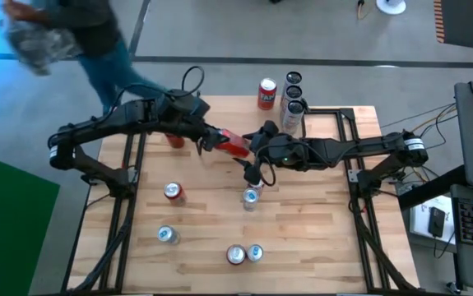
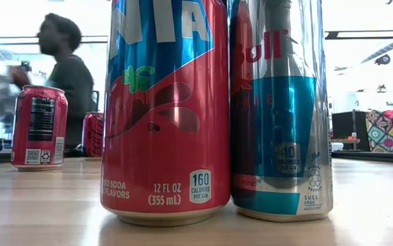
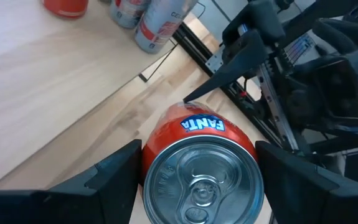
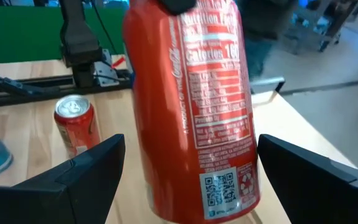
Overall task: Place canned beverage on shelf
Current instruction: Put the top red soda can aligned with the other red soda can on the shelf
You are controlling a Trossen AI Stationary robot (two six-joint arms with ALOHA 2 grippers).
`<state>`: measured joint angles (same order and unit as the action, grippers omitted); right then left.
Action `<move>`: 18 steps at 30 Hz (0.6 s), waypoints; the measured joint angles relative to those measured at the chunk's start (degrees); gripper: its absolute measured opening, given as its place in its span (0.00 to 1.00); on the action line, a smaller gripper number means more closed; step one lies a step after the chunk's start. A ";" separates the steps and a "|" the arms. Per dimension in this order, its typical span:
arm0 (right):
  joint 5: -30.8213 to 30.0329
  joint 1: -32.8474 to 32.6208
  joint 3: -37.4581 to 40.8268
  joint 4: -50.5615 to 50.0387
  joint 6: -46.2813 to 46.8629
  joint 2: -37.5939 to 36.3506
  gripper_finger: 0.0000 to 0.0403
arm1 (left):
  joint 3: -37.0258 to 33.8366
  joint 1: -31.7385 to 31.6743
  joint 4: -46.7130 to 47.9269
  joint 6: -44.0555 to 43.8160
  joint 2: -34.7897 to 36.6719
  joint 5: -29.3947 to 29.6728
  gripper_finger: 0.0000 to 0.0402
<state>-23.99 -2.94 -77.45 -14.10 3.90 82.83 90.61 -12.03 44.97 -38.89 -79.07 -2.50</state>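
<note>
A red Fanta can (image 1: pixel 234 145) hangs lying roughly level above the middle of the table, between my two grippers. My left gripper (image 1: pixel 213 141) is shut on the end with the pull tab (image 3: pixel 200 186). My right gripper (image 1: pixel 257 146) is open, and its fingers (image 4: pixel 98 168) stand on either side of the can's bottom end (image 4: pixel 222 186); I cannot tell whether they touch it. In the left wrist view the shelf (image 3: pixel 54 81), a light plank, lies beyond the can and bears several cans (image 3: pixel 160 22). My left gripper pinches the Fanta can's round wall near its top rim (image 3: pixel 150 165) between its two fingers (image 3: pixel 113 177). The fingers come slanting down from the table's left and lie along the can. The can is lifted clear of the table, its bottom end pointing at my right gripper.
Loose cans stand on the table: one (image 1: pixel 174 192) left of the middle, two (image 1: pixel 251 197) in the middle, one (image 1: pixel 167 235) near left, and a pair (image 1: pixel 244 254) at the near edge, close before the low camera (image 2: pixel 162 109). A person (image 1: pixel 80 33) moves beyond the far left corner.
</note>
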 joint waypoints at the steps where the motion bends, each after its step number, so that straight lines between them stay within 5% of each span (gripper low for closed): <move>1: -0.02 0.00 0.00 -0.41 0.69 0.00 0.88 | 0.00 0.02 -0.10 -0.29 -0.19 0.00 0.67; 18: 5.95 0.00 0.00 -2.98 6.64 0.00 0.88 | 0.09 3.49 -3.07 -2.32 -1.90 0.27 0.67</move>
<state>-18.04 -2.94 -77.45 -17.08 10.53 82.83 90.70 -8.54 41.89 -41.21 -80.97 -2.24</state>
